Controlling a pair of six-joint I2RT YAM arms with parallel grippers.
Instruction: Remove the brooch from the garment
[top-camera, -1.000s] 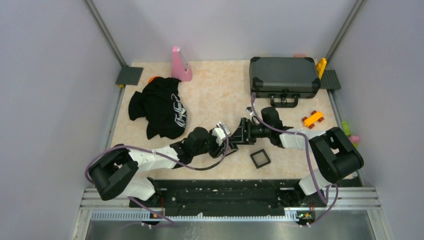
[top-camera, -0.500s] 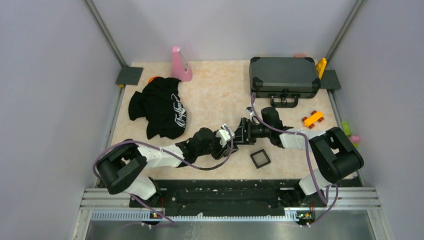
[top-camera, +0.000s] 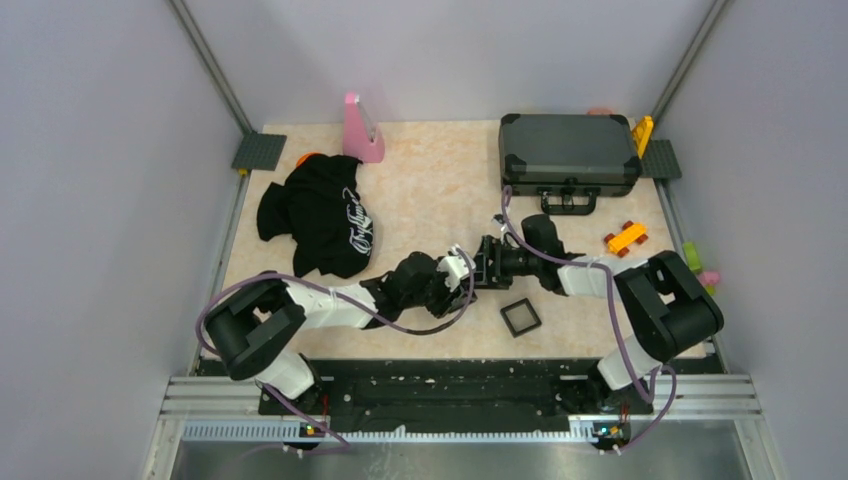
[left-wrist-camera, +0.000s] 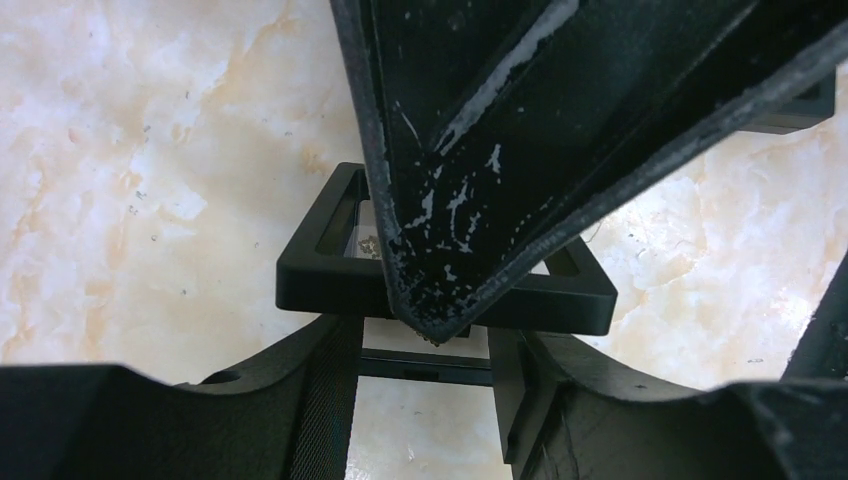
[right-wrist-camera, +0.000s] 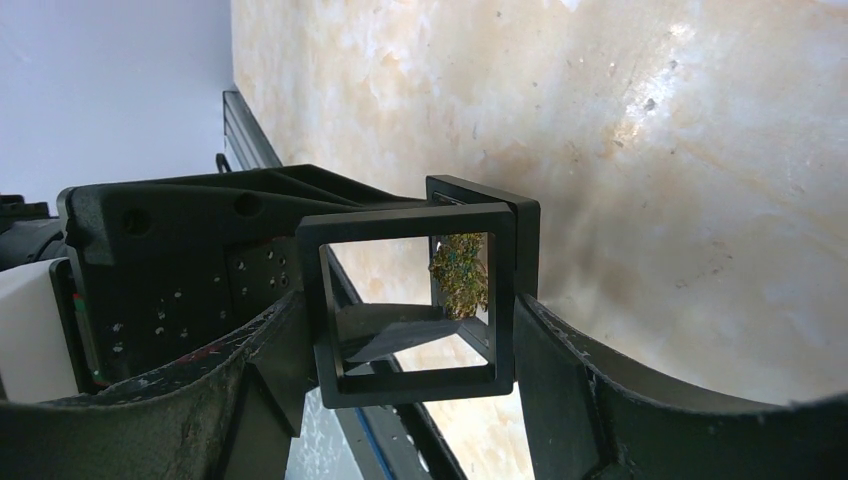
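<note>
Table (top-camera: 440, 190): marbled beige top, with both arms reaching in to meet just below its centre. Garment (top-camera: 315, 215): black T-shirt, crumpled at 10 o'clock, well apart from both grippers. Hard case (top-camera: 570, 148): closed, at 1 o'clock. Right gripper (right-wrist-camera: 405, 330): fingers clamped on the two outer sides of a small black display frame (right-wrist-camera: 405, 388). It holds the frame off the table with the window toward its wrist camera, judged to be presenting it so the other arm can get at it. Left gripper (left-wrist-camera: 425, 340): faces the frame from the opposite side. Its fingers are apart with a thin black bar lying across the gap. Contact is not resolvable, so I cannot tell whether it pinches or merely straddles. Second frame (top-camera: 520, 317): flat on the table at 5 o'clock, untouched. Brooch (right-wrist-camera: 460, 272): gold-green glittery piece inside the held frame's window, toward its 1 o'clock corner, nowhere near the shirt. Judged: removal is done, and casing it is the step in hand. Writing: white script across the shirt, too small to read. No brand or label is legible on the case, frames or grippers.
</note>
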